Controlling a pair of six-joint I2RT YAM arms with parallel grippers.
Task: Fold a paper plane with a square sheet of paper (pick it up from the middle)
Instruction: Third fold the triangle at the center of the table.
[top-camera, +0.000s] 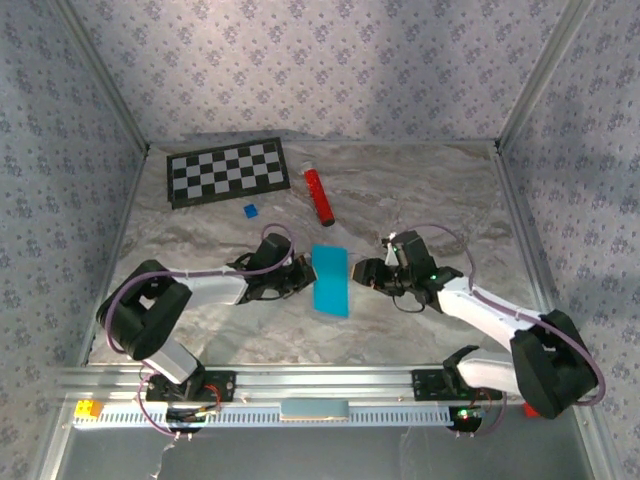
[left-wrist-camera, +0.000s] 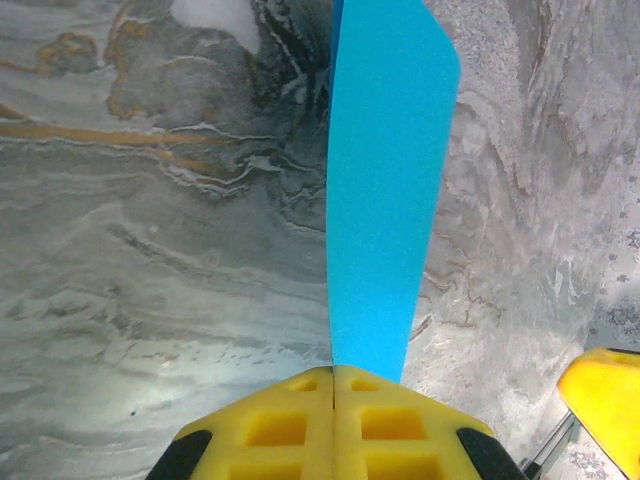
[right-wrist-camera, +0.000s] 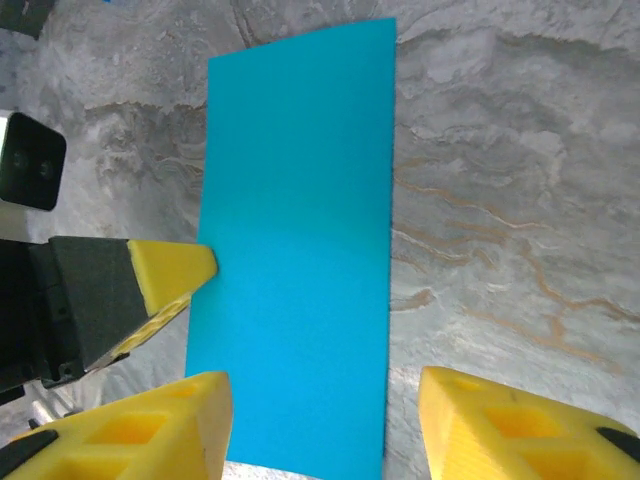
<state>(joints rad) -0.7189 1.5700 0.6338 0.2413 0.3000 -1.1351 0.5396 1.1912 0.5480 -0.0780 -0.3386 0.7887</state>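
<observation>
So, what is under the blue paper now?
The marbled table shows all around the blue paper, whose left edge the shut left gripper pinches. The patch directly beneath is covered, so anything there, or a folded lower layer, cannot be seen.

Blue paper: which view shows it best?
Right wrist view: the blue paper appears large, almost whole, a rectangle. Top external shows it small; left wrist, a narrow strip leaving the shut left claw.
</observation>
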